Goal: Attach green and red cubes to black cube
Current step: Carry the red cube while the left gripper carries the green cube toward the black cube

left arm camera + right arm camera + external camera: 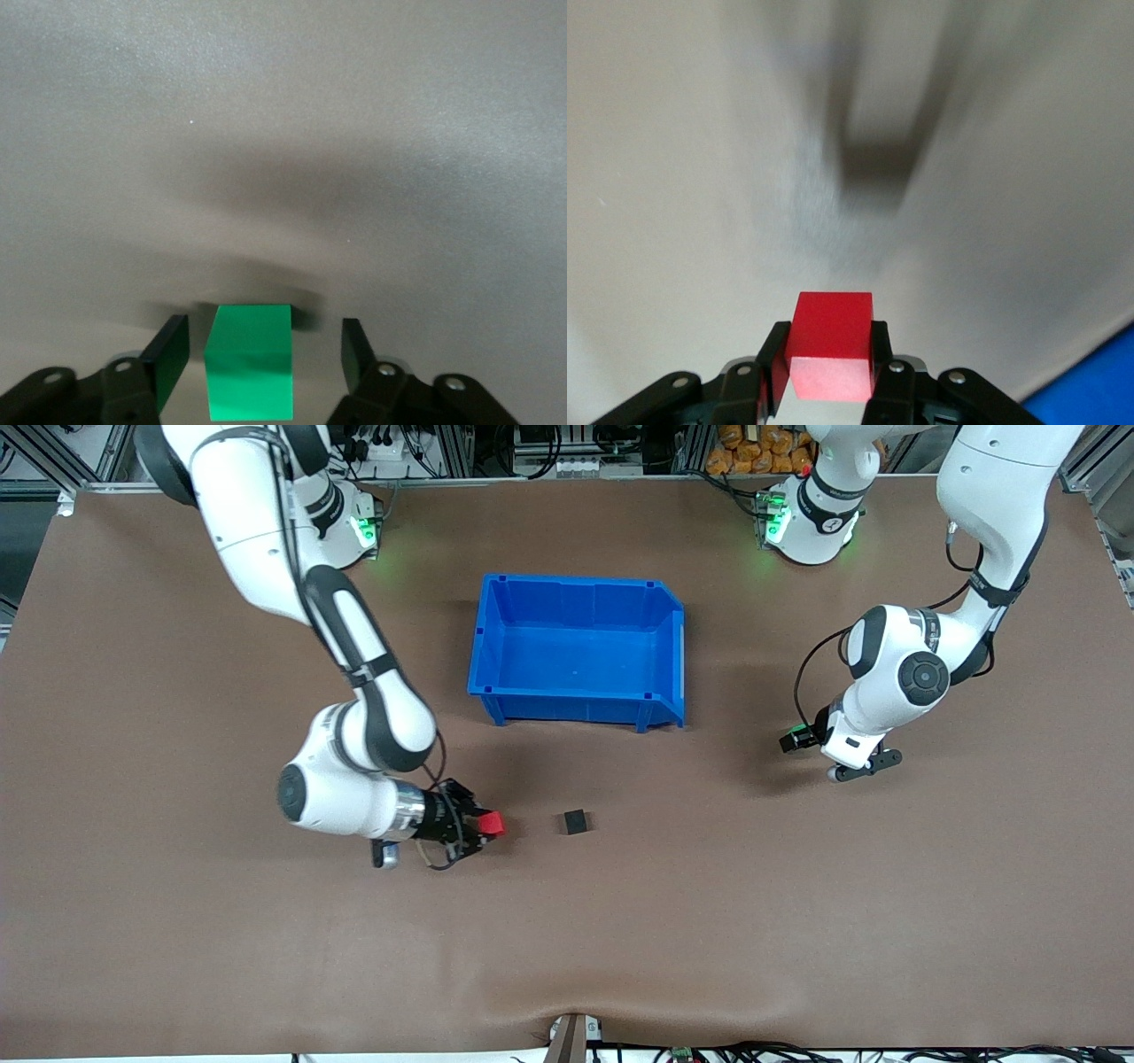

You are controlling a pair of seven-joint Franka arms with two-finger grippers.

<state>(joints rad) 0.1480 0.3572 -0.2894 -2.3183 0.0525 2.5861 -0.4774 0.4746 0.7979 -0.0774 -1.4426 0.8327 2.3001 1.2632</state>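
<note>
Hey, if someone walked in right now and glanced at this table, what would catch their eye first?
Probably the big blue bin mid-table near the arm bases, with nothing in it. Then the red cube pinched in the right gripper, beside the black cube on the mat. At the left arm's end, the left gripper straddles the green cube, fingers not touching it.

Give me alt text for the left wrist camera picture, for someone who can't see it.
A small green cube sits on a plain grey-brown table between the two black fingers of the left gripper, with a gap on each side. Nothing else shows.
</note>
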